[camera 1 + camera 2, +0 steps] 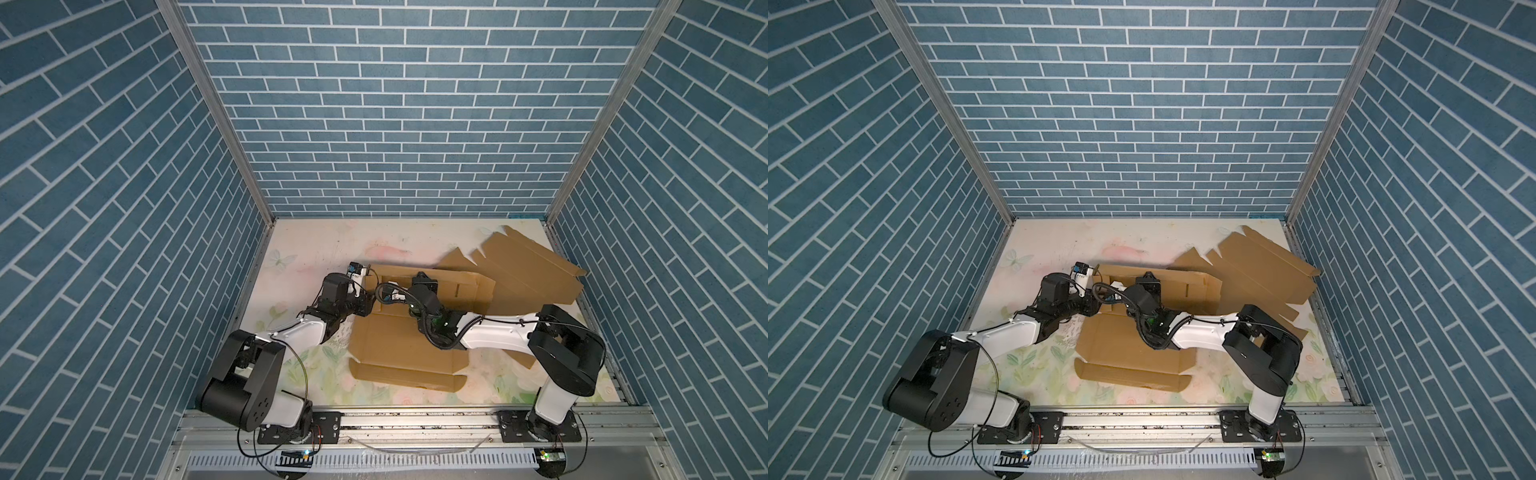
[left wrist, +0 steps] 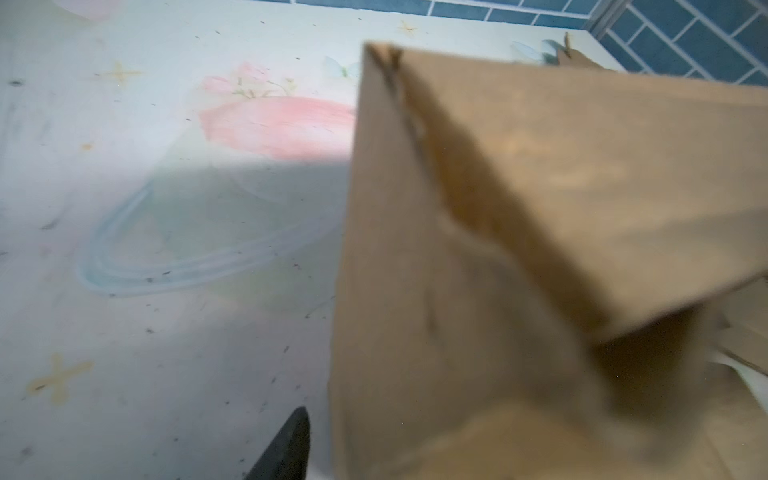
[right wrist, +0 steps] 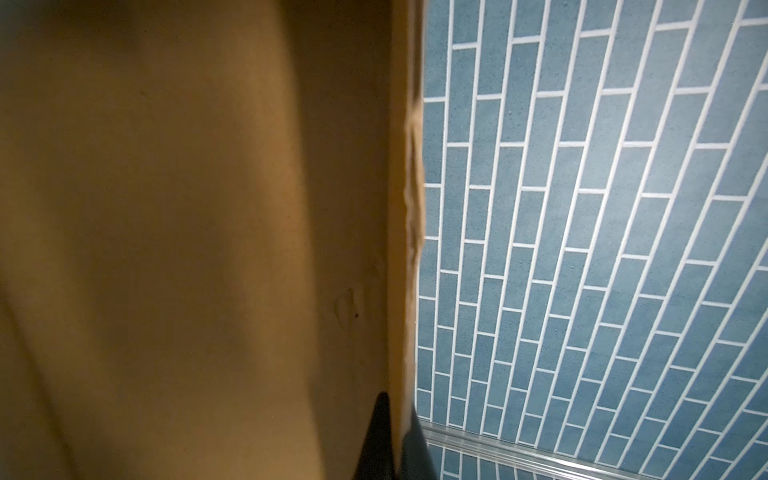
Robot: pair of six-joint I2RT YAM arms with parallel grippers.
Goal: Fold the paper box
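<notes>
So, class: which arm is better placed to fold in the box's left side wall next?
Left, likely. The right gripper is shut on the back wall's top edge, propping it upright. The left gripper sits beside the left side wall of the cardboard box.

Matt brown cardboard paper box, smooth scuffed floral-print table, bare metal rail, matt brick-print walls

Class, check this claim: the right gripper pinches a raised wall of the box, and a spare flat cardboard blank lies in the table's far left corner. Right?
No: the spare flat cardboard blank lies in the far right corner of the table, as both top views show. The right gripper pinches a raised wall of the box.
</notes>
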